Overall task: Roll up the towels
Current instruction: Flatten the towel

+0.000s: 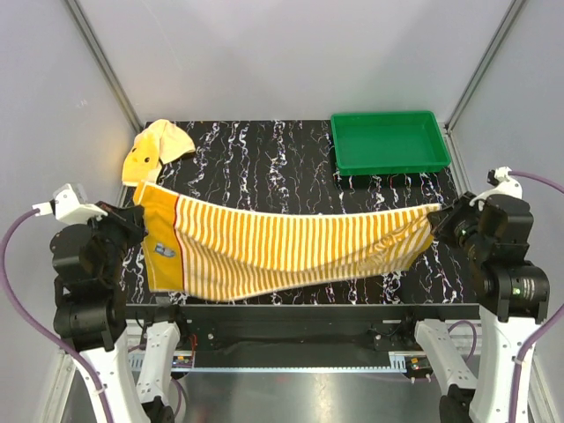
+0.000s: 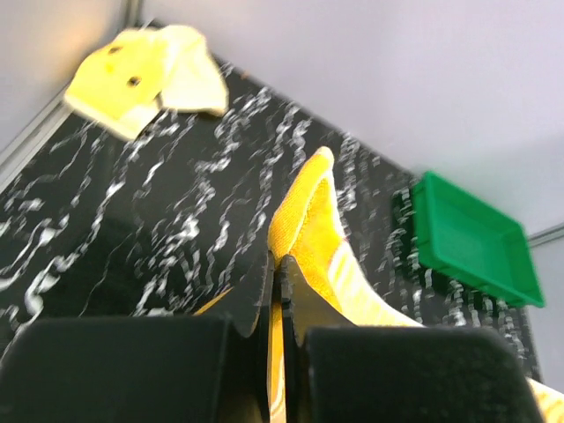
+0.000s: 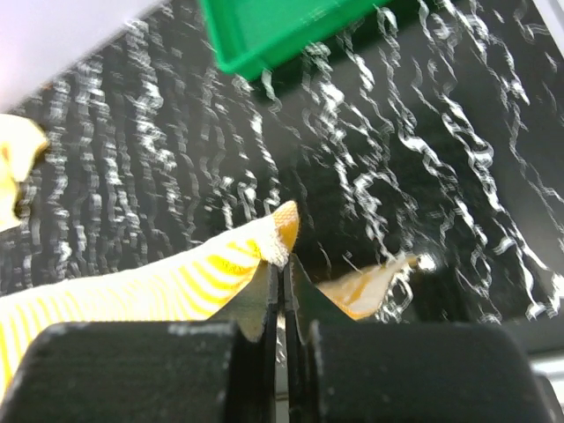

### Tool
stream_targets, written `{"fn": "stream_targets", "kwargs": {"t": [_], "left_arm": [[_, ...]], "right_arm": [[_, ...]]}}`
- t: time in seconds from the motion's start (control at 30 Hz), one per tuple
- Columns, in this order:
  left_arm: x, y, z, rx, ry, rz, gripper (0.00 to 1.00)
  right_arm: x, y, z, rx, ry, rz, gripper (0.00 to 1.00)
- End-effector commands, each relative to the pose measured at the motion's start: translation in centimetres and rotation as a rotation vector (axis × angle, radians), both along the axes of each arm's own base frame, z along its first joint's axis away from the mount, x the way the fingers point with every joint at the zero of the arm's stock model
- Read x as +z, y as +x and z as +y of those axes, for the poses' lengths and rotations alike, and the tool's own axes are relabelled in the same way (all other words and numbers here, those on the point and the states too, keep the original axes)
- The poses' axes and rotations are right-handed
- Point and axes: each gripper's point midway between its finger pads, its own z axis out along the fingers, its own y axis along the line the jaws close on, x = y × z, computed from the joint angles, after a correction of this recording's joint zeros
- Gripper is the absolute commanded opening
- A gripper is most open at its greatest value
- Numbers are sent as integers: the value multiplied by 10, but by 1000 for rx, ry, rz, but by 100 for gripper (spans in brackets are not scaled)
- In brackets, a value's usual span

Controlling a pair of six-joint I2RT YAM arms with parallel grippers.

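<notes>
left pincer (image 1: 134, 218) and right pincer (image 1: 443, 222), each clenched on an end corner, hold the striped towel (image 1: 291, 251) sagging over the near part of the table (image 1: 264, 167); the yellow towel (image 1: 157, 150) lies crumpled at far left. soft and limp, the striped cloth looks best gripped by its corners. the grey-blue mark at its orange end is too small to make out.
</notes>
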Motion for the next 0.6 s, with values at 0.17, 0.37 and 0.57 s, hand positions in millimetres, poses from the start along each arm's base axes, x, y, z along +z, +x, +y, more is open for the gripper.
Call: {"fn": "stream_targets", "kwargs": {"t": [0.17,0.37,0.57], "left_arm": [[-75,56,23,53,1,245,0],[-130,117,34,61,-62,358,0],[-181,183,48,89,-125,469,0]], "right_arm": [[-65,73,-23,-117,-29,228,0],[-132,147,-20,-118,19,301,0],[-188,216,-26,-118,16,383,0]]}}
